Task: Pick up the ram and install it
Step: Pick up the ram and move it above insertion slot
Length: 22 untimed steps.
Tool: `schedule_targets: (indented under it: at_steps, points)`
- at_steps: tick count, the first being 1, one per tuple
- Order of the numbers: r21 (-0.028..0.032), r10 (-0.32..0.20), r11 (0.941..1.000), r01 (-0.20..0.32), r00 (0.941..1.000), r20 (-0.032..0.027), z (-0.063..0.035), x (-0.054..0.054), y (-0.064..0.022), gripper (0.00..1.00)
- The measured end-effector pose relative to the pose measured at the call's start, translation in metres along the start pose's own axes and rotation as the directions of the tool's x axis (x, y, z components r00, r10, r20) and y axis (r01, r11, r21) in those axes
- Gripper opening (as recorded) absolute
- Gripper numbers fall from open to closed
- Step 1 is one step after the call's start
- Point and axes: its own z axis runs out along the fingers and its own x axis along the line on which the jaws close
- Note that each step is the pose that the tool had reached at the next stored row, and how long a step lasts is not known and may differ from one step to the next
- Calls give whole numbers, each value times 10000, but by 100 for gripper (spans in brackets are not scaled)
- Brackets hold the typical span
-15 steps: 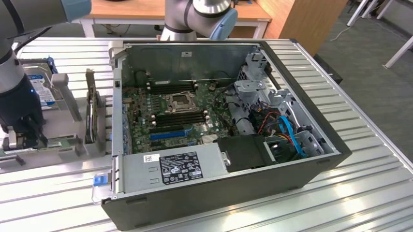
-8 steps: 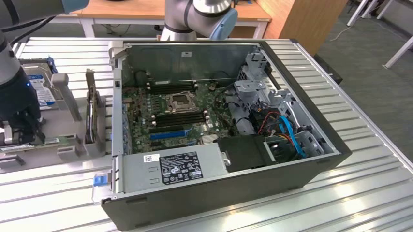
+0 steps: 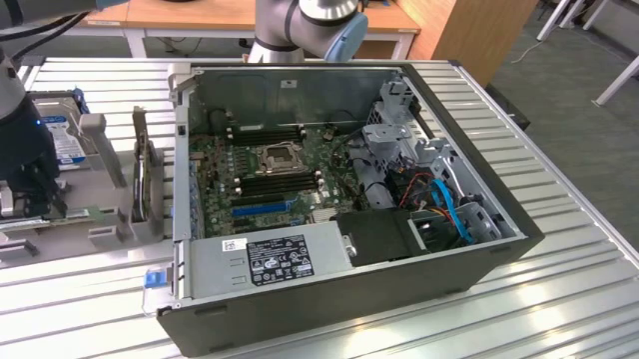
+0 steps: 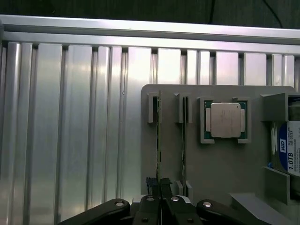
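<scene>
The ram [image 4: 159, 136] sits pinched near its middle in the gripper [image 4: 159, 181].

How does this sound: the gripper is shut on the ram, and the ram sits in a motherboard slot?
Not quite: the gripper is shut on the ram, but the ram is held above the grey holder, as the exterior view shows.

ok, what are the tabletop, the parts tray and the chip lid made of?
Tabletop: ribbed bare metal, likely aluminium, brushed sheen with streaky glare.
Parts tray: matte grey, probably plastic, no shine.
Chip lid: dull silver metal, satin, on a green board.
</scene>
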Motion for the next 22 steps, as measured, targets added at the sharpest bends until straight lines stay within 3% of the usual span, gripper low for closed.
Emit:
schedule_targets:
  at_steps: [22]
  points:
    - [1,0,10000,0,10000,1,-362,-9,16,12]
